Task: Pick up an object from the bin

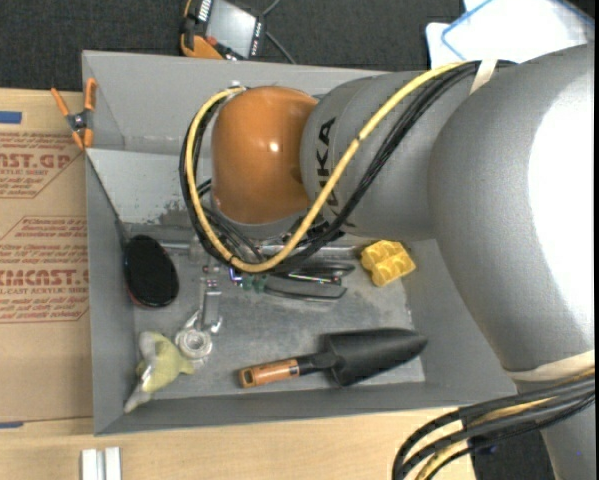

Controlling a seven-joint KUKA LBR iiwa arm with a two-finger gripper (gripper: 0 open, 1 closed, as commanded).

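Camera view: arm in from right, orange wrist cover [262, 153] over middle of bin [149, 98]. Gripper masked by cover; I cannot tell how wide it stands or whether it has anything.

Nearest things: dark metal tool [301, 281] at cover's lower edge, clear round piece [194, 344] lower left, yellow block [387, 261] right. Black oval [149, 271] and black scoop [351, 358] lie further off.

I judge step as approach, no grasp confirmed. Next move calls for settling on metal tool, closing, lifting straight.

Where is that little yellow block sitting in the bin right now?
In the camera view the yellow block lies on the floor of the bin, right of the middle, above the black scoop with the brown handle.
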